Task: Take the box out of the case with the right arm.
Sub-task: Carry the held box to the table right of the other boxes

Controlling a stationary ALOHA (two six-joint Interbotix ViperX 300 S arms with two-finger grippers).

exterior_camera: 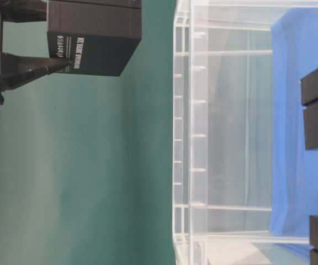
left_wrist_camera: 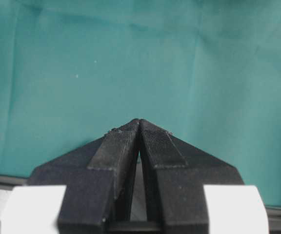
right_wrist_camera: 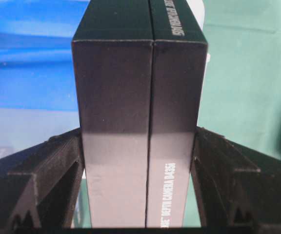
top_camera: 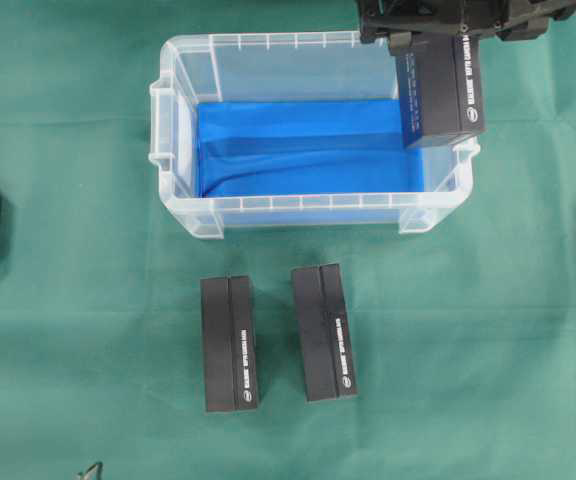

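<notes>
While its ridged right gripper (right_wrist_camera: 140, 161) clamps the matte black box (right_wrist_camera: 139, 122), the clear ribbed case (top_camera: 308, 215) sits below.

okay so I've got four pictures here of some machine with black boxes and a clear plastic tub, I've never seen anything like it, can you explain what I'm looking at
This is a two-armed robot at a table with a green cover. One picture looks down from above, one from table level and turned sideways, and two come from cameras on the wrists. The right gripper holds a black box between its fingers, lifted above the right end of the clear case, which has a blue sheet on its bottom. Two more black boxes lie on the cover in front of the case. The left gripper is shut, holding nothing, over bare cover.
</notes>
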